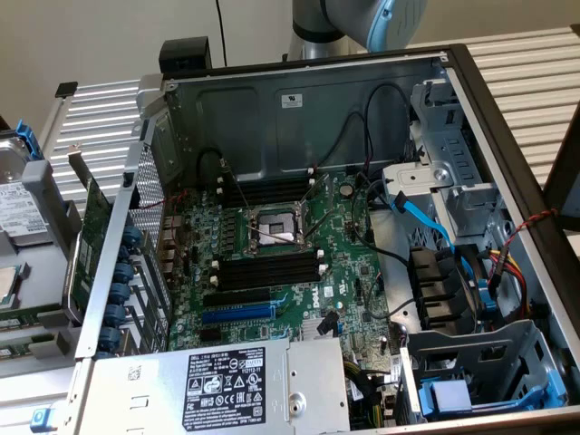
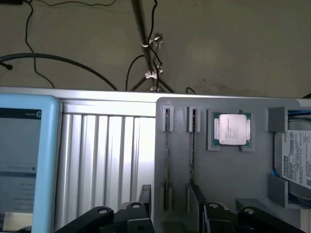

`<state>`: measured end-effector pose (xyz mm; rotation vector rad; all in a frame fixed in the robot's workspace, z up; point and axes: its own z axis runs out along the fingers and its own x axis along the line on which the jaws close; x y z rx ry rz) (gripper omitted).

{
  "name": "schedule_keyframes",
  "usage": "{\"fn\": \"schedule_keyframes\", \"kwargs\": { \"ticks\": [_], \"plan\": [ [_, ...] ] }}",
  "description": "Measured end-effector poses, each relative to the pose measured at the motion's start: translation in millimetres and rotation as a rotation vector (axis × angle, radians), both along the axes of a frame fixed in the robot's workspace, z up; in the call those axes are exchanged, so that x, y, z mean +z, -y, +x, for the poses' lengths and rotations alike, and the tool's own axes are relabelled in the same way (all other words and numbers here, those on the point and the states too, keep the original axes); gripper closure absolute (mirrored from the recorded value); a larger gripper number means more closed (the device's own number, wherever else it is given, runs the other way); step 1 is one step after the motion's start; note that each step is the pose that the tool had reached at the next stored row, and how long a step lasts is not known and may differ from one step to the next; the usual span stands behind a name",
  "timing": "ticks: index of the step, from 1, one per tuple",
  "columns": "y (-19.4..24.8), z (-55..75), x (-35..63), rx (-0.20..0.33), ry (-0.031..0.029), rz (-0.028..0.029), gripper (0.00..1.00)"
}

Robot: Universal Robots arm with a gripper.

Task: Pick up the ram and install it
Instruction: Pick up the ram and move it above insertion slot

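In the wrist view, two thin ram sticks stand on edge in the slots of a grey tray (image 2: pixel 228 194), one stick (image 2: pixel 167 160) beside the other (image 2: pixel 193 145). My gripper (image 2: pixel 170 191) is open right at the tray. Its black fingers (image 2: pixel 145 199) stand on either side of the first ram stick with a gap to it, and the far finger covers the end of the second stick. In the exterior view, the open computer case shows the motherboard (image 1: pixel 349 272) with black memory slots (image 1: pixel 267 267) in front of the CPU socket (image 1: pixel 276 231) and more slots (image 1: pixel 267 190) behind it.
On the tray, a CPU (image 2: pixel 233 128) sits by the sticks and a hard drive (image 2: pixel 297 162) lies at its edge. A light-blue tablet (image 2: pixel 24 160) rests on the slatted table (image 2: pixel 107 155). A green expansion card (image 1: pixel 91 240) stands at the case's rear panel. The power supply (image 1: pixel 227 385) and cables crowd the case.
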<state>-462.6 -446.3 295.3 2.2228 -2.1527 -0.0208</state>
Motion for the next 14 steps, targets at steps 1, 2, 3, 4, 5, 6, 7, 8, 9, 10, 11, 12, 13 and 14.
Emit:
{"fn": "schedule_keyframes", "kwargs": {
  "ticks": [1,2,3,4,5,6,7,8,9,10,11,12,13,14],
  "plan": [
    [0.3,0.7,-1.7,0.001,0.0000,0.0000,0.56],
    [0.7,1.5,-3.5,0.002,0.0000,0.0000,0.56],
    [1.2,2.3,-5.5,0.003,0.0001,0.0001,0.56],
    [1.7,2.7,-7.3,0.005,0.0000,0.0001,0.56],
    [2.0,2.7,-9.1,0.006,0.0000,0.0001,0.56],
    [2.1,2.7,-11.0,0.008,0.0000,0.0001,0.56],
    [2.2,2.7,-12.6,0.013,0.0001,0.0009,0.56],
    [2.2,2.8,-13.9,0.017,0.0001,0.0030,0.56],
    [2.6,2.9,-15.0,0.020,0.0000,0.0070,0.56],
    [2.9,2.8,-16.1,0.022,0.0001,0.0116,0.56],
    [3.6,2.8,-17.4,0.024,0.0001,0.0151,0.56],
    [4.8,2.9,-19.0,0.026,0.0001,0.0174,0.56],
    [6.0,2.9,-20.8,0.027,0.0001,0.0181,0.56],
    [6.8,2.9,-22.7,0.027,0.0003,0.0183,0.56]
  ]
}}
